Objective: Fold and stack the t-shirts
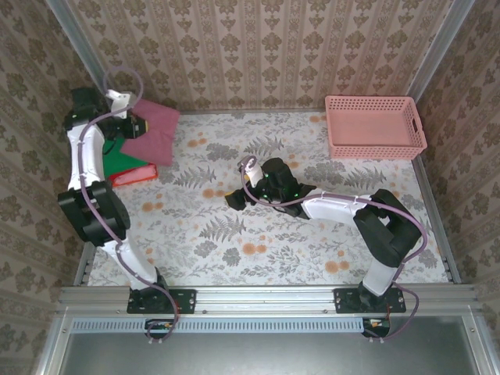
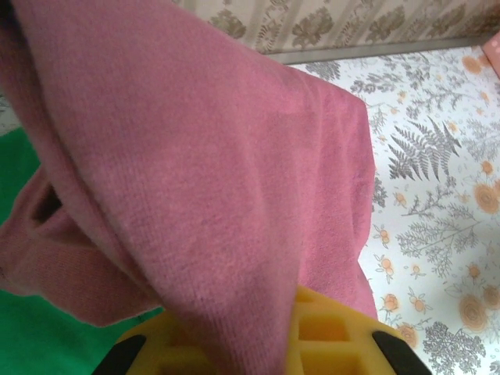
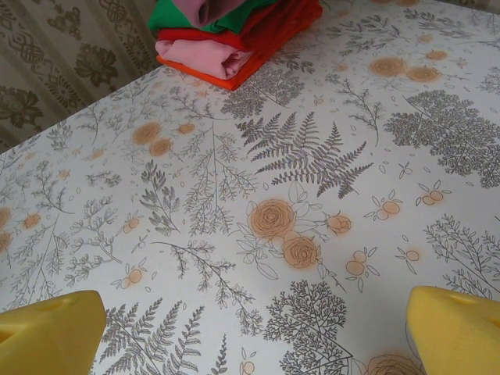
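Maroon tee (image 1: 155,131) at the far-left corner of the table (image 1: 312,250), loosely folded, long axis running roughly far to near, near edge overlapping the stack. Left gripper (image 1: 133,125) is clamped on its left side. From the left wrist, the fabric drapes over the yellow fingers (image 2: 328,336), jaws almost closed on it, with green showing underneath. Cannot tell whether it rests on the stack or hangs just above. Stack is green tee (image 1: 125,162) on red tee (image 1: 133,176), long axis left to right, slightly tilted. From the right wrist, a pale pink layer (image 3: 203,56) shows between red folds. Right gripper (image 1: 234,199) is mid-table, well apart from the stack, jaws spread wide and empty, fingertips (image 3: 47,332) well above the flowered surface, pointing toward the stack. Pink basket (image 1: 376,150) sits far right.
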`<act>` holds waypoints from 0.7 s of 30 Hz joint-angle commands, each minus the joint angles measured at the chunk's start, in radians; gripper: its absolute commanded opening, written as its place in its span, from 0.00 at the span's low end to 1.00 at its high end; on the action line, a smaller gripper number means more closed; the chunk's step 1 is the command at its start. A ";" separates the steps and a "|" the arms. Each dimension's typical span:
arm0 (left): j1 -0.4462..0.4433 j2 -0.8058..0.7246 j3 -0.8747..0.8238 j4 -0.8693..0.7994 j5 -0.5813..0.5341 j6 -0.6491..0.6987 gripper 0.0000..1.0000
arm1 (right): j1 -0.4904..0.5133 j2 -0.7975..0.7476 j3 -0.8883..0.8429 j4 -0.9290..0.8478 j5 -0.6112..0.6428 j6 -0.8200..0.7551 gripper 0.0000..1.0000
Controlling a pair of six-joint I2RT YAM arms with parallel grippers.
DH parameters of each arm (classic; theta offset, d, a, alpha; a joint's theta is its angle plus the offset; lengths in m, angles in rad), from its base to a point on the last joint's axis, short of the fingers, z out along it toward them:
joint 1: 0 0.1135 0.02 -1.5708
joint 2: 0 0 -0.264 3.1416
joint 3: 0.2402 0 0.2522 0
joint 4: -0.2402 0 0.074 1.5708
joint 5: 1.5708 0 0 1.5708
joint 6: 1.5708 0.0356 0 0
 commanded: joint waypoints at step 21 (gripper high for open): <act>0.186 0.273 0.325 -0.074 0.139 -0.010 0.00 | 0.025 0.041 0.055 -0.012 0.012 0.026 1.00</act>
